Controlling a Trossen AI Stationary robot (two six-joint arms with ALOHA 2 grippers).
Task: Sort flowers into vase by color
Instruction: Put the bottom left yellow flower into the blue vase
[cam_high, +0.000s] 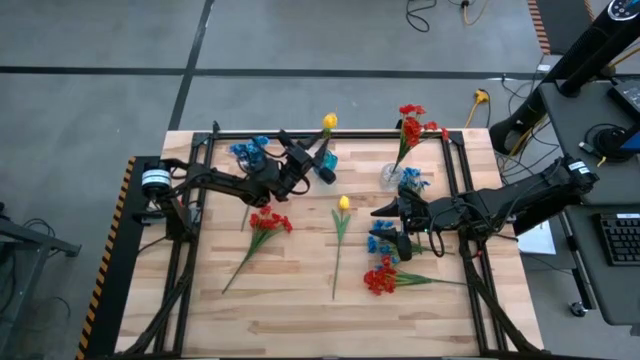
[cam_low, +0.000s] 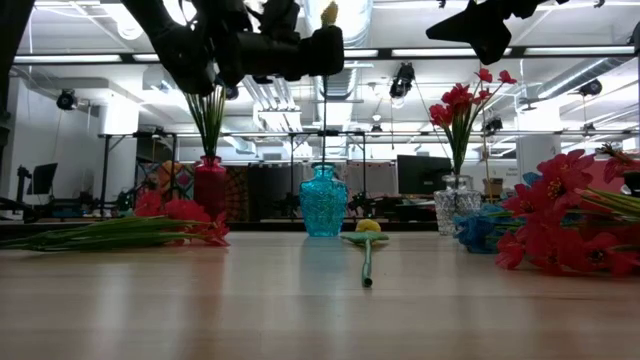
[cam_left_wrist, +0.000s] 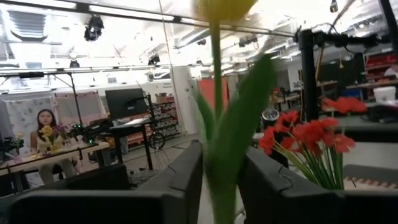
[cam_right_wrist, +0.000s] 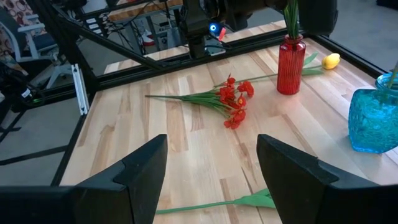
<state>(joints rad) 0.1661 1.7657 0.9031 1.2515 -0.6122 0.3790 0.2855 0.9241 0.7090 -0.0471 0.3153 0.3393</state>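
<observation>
A yellow flower (cam_left_wrist: 217, 93) stands upright with its stem in the blue vase (cam_low: 323, 200) at the table's far middle. Its bloom (cam_high: 329, 121) is above my left gripper (cam_left_wrist: 222, 180), whose fingers stand slightly apart on either side of the stem. A red vase (cam_low: 210, 185) holds green stems topped by blue blooms (cam_high: 250, 150). Red flowers (cam_high: 410, 125) stand in a clear vase (cam_low: 455, 205). Loose on the table lie a red spray (cam_high: 262, 225), a yellow flower (cam_high: 341, 230), blue flowers (cam_high: 382, 240) and another red spray (cam_high: 385, 278). My right gripper (cam_right_wrist: 211, 168) hangs open over the table's right half, with nothing between its fingers. My left gripper has the yellow flower's stem (cam_left_wrist: 219, 155), above the blue vase, between its two fingers. They come at it roughly level from the table's left and lie across the stem. I cannot tell whether the fingers touch the stem or its leaf.
A black frame rail (cam_high: 455, 190) runs along the table's sides. Bare wood (cam_high: 300, 310) lies along the near edge. A person sits at a desk (cam_left_wrist: 46, 127) in the room beyond.
</observation>
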